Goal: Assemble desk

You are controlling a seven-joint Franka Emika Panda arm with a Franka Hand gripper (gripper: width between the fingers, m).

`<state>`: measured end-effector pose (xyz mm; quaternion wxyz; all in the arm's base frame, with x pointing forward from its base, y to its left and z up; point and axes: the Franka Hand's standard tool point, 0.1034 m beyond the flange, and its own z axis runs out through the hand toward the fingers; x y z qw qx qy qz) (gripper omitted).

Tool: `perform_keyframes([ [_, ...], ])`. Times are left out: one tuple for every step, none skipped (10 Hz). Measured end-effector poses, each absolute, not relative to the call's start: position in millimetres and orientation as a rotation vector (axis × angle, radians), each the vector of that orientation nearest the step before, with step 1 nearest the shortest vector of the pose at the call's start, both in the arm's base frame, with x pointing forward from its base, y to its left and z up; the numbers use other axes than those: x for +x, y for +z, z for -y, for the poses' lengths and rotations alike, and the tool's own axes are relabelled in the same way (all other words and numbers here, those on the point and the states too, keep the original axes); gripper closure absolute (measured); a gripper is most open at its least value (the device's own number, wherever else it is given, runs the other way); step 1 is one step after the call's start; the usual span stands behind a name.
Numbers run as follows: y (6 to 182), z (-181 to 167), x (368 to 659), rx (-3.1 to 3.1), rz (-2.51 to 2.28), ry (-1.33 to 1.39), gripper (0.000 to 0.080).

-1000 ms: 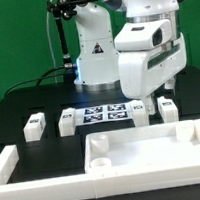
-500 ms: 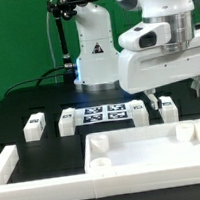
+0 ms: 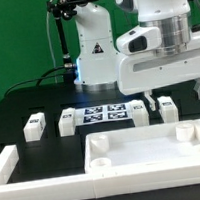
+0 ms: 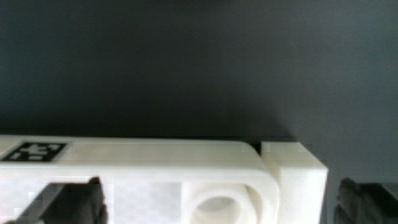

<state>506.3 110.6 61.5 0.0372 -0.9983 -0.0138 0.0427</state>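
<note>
Since 1 second ago the gripper [image 3: 177, 96] has swung toward the exterior view's right and turned, so its 2 fingers now line up across that view. Over the last 0.5 second it has come down slightly, and nothing on the table has shifted.

At the exterior view's left, a long white border rail [image 3: 7, 165] lies on the black table [image 3: 15, 118]. Behind it 1 leg block [image 3: 34, 127] lies flat, and a 2nd leg block [image 3: 67, 121] lies just beside the marker board [image 3: 104, 113]. Past the board's other edge, a 3rd leg block [image 3: 137, 109] and a 4th leg block [image 3: 168, 108] lie near each other.

The tabletop panel [image 3: 144, 148] lies rim-up in front of them, toward the exterior view's right, with a round socket in each visible corner. The gripper hangs above the panel's far corner, its jaws spread wide and holding nothing.

In the wrist view, a white rimmed corner with a round socket [image 4: 222, 207] sits between the dark fingers [image 4: 63, 200].
</note>
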Motion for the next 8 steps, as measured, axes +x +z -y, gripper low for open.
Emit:
perform_keyframes([
  [64.8, -114, 504, -3.067, 0.017, 0.215, 0.0151],
  [67.6, -117, 500, -3.065, 0.005, 0.386, 0.0151],
  [66.5, -116, 504, -3.049, 0.017, 0.502, 0.0151],
  [61.7, -112, 506, -3.038, 0.029, 0.543, 0.0151],
  [60.4, -106, 505, -3.019, 0.107, 0.55, 0.0151],
  [61.0, -106, 499, -3.007, 0.104, 0.63, 0.0151],
  [60.9, -107, 495, -2.98, 0.112, 0.757, 0.0151],
  [59.2, -107, 494, -2.946, 0.116, 0.882, 0.0151],
])
